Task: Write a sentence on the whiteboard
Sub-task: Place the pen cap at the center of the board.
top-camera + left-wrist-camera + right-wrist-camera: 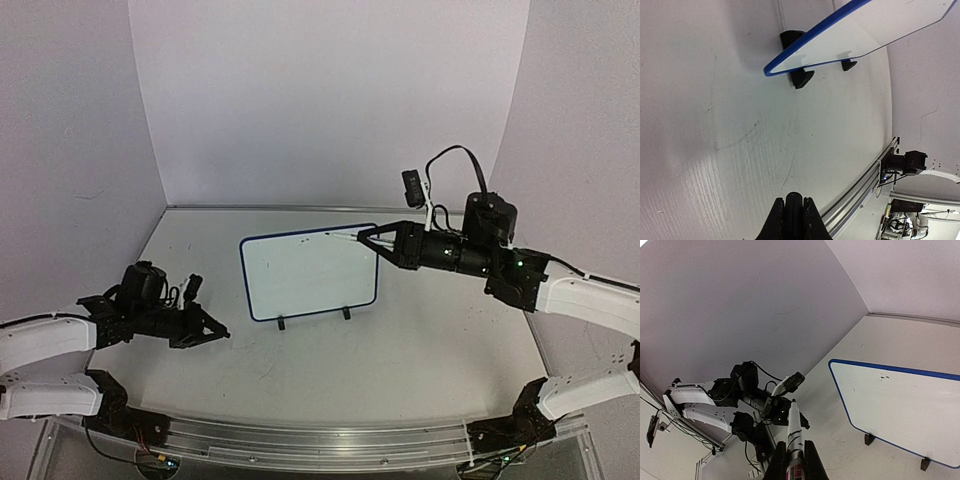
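The whiteboard has a plain white face with a few tiny dark specks near its top edge, a thin dark blue frame and two black feet; the marker pen is white with black bands and red print low on its barrel. The left gripper and the right gripper are matte black; the arm links are glossy white with black joints. The table is off-white with faint grey scratches; the walls are pale lilac-white; the rail is silver.
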Controlling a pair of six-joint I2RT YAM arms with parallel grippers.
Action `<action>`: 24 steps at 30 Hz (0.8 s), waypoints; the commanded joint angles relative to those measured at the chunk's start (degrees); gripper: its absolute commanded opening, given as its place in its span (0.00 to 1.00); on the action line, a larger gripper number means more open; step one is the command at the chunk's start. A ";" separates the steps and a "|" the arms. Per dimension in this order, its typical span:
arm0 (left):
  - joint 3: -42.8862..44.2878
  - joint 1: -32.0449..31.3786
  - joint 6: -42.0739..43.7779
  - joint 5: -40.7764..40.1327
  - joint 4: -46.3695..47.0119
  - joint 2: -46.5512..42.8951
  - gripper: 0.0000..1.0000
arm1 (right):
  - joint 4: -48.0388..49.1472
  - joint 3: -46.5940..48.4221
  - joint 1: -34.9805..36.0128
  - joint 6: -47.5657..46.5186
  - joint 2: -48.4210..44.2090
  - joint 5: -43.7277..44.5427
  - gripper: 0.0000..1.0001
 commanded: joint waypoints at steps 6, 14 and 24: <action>-0.81 -0.34 -3.56 -1.98 6.19 11.37 0.03 | -5.31 5.01 6.51 -5.81 6.58 6.92 0.00; -0.88 -0.32 -3.53 -3.70 5.78 12.77 0.25 | -5.07 4.31 7.28 -5.71 7.33 8.91 0.00; -0.28 -0.34 -3.67 -4.29 4.42 12.95 0.54 | -4.98 3.57 7.25 -5.64 7.23 10.27 0.00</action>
